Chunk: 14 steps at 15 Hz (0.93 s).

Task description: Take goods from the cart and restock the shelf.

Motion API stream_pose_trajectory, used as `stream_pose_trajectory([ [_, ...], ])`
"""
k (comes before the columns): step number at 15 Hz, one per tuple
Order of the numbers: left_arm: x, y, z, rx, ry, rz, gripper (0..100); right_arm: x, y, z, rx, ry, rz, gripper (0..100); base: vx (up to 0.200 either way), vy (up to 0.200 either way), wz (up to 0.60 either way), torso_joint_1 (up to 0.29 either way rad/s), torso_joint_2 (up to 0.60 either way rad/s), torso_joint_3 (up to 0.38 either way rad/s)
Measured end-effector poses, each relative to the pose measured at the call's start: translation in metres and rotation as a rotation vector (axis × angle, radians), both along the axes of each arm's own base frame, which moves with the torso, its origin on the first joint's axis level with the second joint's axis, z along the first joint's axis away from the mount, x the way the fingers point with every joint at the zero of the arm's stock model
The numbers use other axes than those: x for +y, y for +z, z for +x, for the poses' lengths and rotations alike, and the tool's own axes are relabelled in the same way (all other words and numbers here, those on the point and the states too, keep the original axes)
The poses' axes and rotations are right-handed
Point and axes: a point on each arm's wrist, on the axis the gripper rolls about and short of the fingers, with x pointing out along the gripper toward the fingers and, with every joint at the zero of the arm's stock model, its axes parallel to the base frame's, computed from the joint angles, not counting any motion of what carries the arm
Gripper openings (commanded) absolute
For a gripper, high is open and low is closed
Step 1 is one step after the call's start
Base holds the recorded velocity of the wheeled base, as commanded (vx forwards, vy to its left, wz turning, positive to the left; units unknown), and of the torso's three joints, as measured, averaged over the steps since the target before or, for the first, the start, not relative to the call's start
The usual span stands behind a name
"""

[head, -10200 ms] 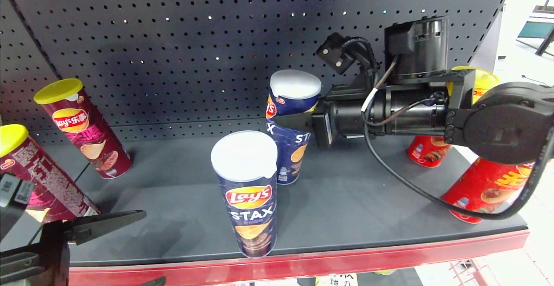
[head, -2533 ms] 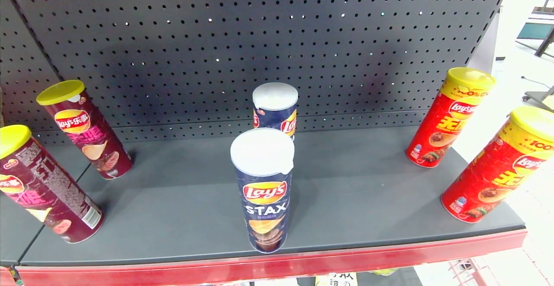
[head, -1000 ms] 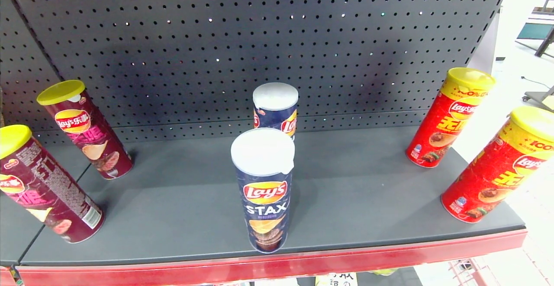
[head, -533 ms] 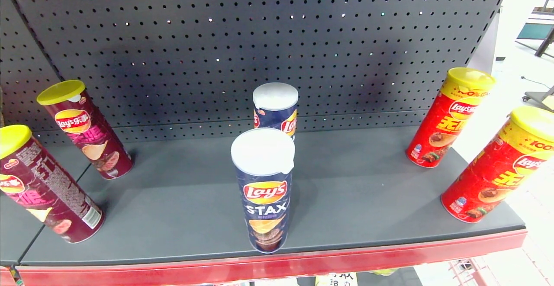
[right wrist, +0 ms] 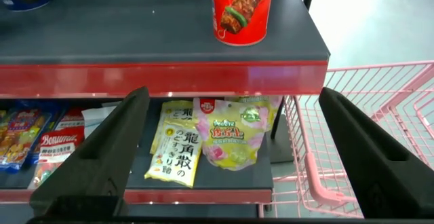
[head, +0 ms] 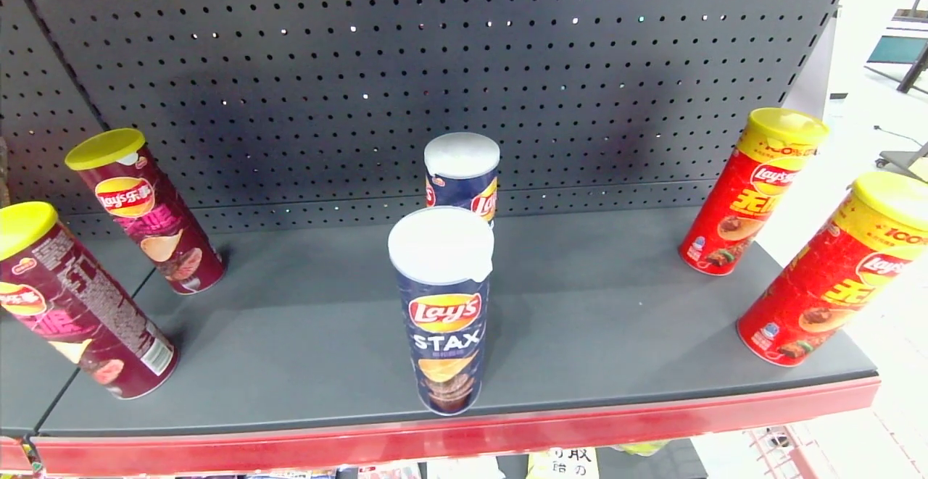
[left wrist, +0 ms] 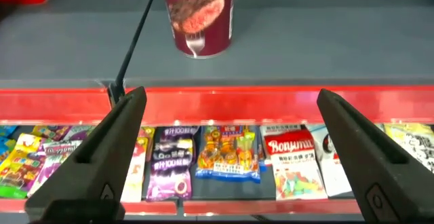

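Moved: right hand [right wrist: 232, 98] off rear blue chip can [head: 462, 171], which stands behind front blue chip can [head: 444, 319] on shelf [head: 616, 334]. Right hand and left hand [left wrist: 232, 96] both spread, facing shelf edge.

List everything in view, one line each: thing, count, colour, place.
Blue cans: 2, dark blue with white lids, upright mid-shelf, one behind the other.
Maroon cans: 2, maroon with yellow-green lids, left end of the shelf.
Red cans: 2, red with yellow lids, right end.
Shelf: 1, dark grey with a red front edge.
Pegboard: 1, dark grey, behind the cans.
Snack packets: several, mixed colours, beneath the shelf.
Cart: 1, pink wire, low by the right end.
Left claw: 1, black, open, facing the shelf edge.
Right claw: 1, black, open, facing the shelf edge.
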Motion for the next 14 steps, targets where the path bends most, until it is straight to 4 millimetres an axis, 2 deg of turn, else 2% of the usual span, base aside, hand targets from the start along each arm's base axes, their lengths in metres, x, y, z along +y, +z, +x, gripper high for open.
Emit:
stream_pose_trajectory([
  [7, 0.000, 0.000, 0.000, 0.001, -0.001, 0.001, 100, 0.000, 0.000, 0.000, 0.000, -0.001, 0.000, 100, 0.000, 0.000, 0.00, 0.000, 0.00, 0.000],
  [10, -0.002, 0.004, 0.000, -0.014, -0.094, 0.032, 100, 0.000, 0.000, 0.000, 0.000, 0.000, 0.000, 100, 0.000, 0.000, 0.00, 0.000, 0.00, 0.000],
  [11, -0.003, 0.014, -0.001, -0.044, -0.140, 0.019, 100, 0.000, 0.000, 0.000, -0.001, 0.000, -0.001, 100, 0.000, 0.000, 0.00, 0.000, 0.00, 0.000],
  [14, -0.004, 0.075, 0.002, -0.108, -0.234, -0.030, 100, 0.000, 0.000, 0.000, 0.000, 0.000, -0.004, 100, 0.000, 0.000, 0.00, 0.000, 0.00, 0.000],
])
